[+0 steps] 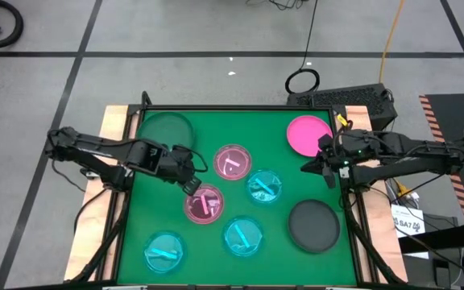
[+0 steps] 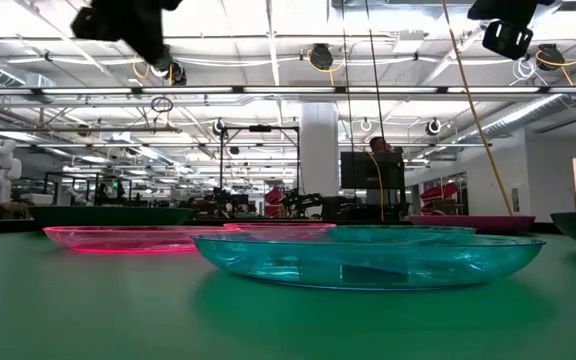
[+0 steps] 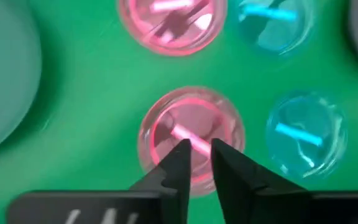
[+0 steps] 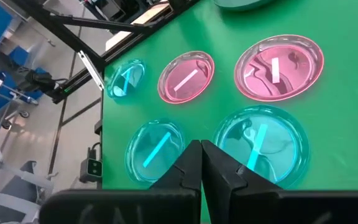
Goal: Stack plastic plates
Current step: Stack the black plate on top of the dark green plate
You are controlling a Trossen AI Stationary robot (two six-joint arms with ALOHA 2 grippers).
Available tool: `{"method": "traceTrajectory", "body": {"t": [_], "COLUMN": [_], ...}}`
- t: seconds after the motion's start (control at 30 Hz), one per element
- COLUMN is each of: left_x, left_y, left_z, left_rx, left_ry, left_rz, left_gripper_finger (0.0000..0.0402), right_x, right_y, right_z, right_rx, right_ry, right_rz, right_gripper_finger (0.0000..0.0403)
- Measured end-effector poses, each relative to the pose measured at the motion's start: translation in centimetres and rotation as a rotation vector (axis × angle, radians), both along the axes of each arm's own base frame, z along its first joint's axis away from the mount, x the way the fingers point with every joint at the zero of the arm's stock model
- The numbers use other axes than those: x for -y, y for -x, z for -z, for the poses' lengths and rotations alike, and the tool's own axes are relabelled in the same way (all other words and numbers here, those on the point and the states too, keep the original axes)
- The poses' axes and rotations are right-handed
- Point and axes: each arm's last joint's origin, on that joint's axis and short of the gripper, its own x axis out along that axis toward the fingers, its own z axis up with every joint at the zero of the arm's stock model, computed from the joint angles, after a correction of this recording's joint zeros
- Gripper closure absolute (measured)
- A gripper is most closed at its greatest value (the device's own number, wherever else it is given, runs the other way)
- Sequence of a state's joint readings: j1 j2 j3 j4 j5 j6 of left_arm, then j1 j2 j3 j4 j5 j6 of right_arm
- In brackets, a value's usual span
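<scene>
Eight round plates lie flat and apart on the green table top. In the high view: a dark green plate [image 1: 166, 129], a magenta plate [image 1: 308, 134], two translucent pink plates [image 1: 232, 161] [image 1: 204, 203], three cyan plates [image 1: 264, 185] [image 1: 242, 235] [image 1: 164, 250] and a black plate [image 1: 313, 225]. My left gripper [image 1: 190, 184] [image 3: 201, 150] hovers over the nearer pink plate [image 3: 191, 134], its fingers a narrow gap apart. My right gripper [image 1: 329, 167] [image 4: 201, 148] is shut, in the air between the magenta plate and the black plate.
The mat's black frame [image 1: 240, 107] borders the table's far side, with wooden edges left and right. A keyboard-like box [image 1: 345, 101] and cables sit beyond the far right corner. In the low view a cyan plate [image 2: 368, 255] stands nearest, both arms high above.
</scene>
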State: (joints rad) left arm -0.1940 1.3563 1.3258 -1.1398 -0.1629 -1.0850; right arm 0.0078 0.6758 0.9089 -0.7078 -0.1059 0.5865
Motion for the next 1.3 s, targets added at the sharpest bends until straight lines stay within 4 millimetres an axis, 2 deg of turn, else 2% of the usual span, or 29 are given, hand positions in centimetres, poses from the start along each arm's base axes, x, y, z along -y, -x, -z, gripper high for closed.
{"method": "traceTrajectory", "body": {"t": [0.2,0.3,0.53,0.77,0.93,1.1,1.2,1.3], "left_x": [1.4,2.1,3.7,5.3,6.5,6.7,6.7,6.5], "left_y": [0.4,0.5,1.0,1.5,1.9,1.6,0.8,-0.7], "left_z": [0.2,0.3,0.7,0.8,0.7,0.6,0.3,-0.5], "left_rx": [-0.036,-0.035,-0.072,-0.133,-0.138,-0.120,-0.031,0.155], "left_ry": [0.069,0.078,0.144,0.304,0.313,0.357,0.346,0.276], "left_rz": [-0.038,-0.031,-0.145,-0.220,-0.131,-0.081,-0.011,0.091], "left_gripper_finger": [0.0277,0.0269,0.0243,0.0221,0.0220,0.0220,0.0220,0.0220], "right_x": [0.0,0.0,0.0,0.0,0.0,0.1,0.2,0.4], "right_y": [0.0,0.1,0.3,0.4,0.6,0.6,0.7,0.9], "right_z": [0.1,0.2,0.5,0.6,0.8,0.9,1.0,1.3], "right_rx": [-0.007,-0.022,-0.057,-0.074,-0.107,-0.117,-0.124,-0.165], "right_ry": [-0.001,0.006,0.008,-0.013,-0.015,0.008,0.016,0.008], "right_rz": [0.001,-0.002,0.000,0.014,0.017,0.051,0.090,0.178], "right_gripper_finger": [0.0403,0.0403,0.0396,0.0393,0.0393,0.0392,0.0392,0.0392]}}
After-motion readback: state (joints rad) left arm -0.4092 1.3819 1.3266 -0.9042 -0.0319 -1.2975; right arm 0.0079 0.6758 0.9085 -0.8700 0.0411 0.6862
